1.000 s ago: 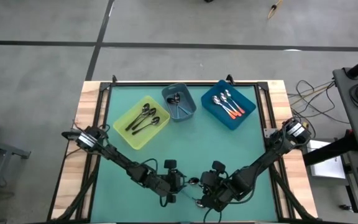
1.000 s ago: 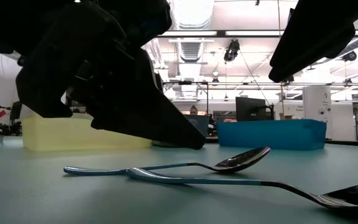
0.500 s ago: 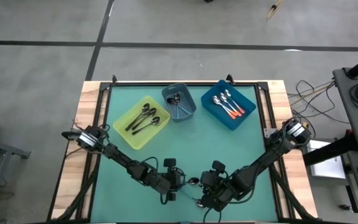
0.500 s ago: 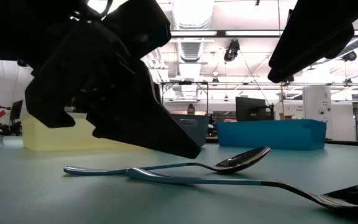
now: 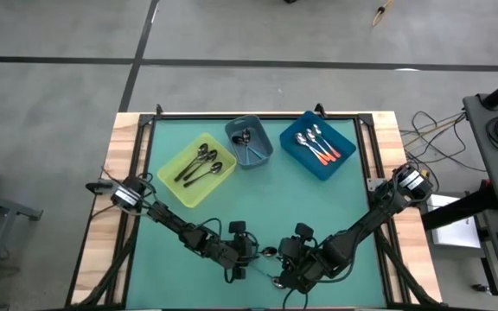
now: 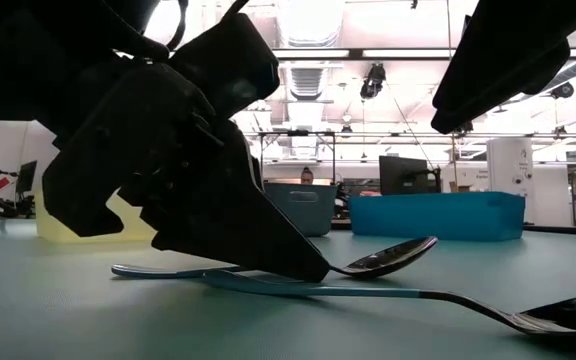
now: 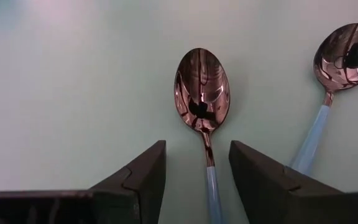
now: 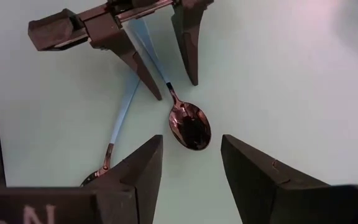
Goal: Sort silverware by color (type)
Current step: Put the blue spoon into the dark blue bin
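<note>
Two light-blue-handled spoons lie crossed on the green mat near the table's near edge. One spoon [image 7: 202, 90] [image 8: 190, 126] [image 6: 383, 258] has its shiny bowl between the two grippers. The other spoon [image 7: 344, 53] [image 8: 120, 118] [image 6: 318, 290] lies beside it. My left gripper [image 7: 197, 155] [image 5: 247, 256] [image 8: 176, 90] is open and low over the mat, one finger on each side of the first spoon's handle without touching it. My right gripper [image 8: 191, 149] [image 5: 285, 259] is open and hovers above the same spoon's bowl.
At the far side stand a yellow bin [image 5: 195, 169] with black-handled spoons, a grey-blue bin [image 5: 249, 142] and a blue bin [image 5: 318, 144] with orange-red-handled spoons. Open green mat [image 5: 266, 203] lies between the bins and the grippers. The two grippers stand close together.
My left gripper has come down toward the table over the spoon's handle, its fingertips now almost at the mat. It has stayed open. The right gripper has kept still.
</note>
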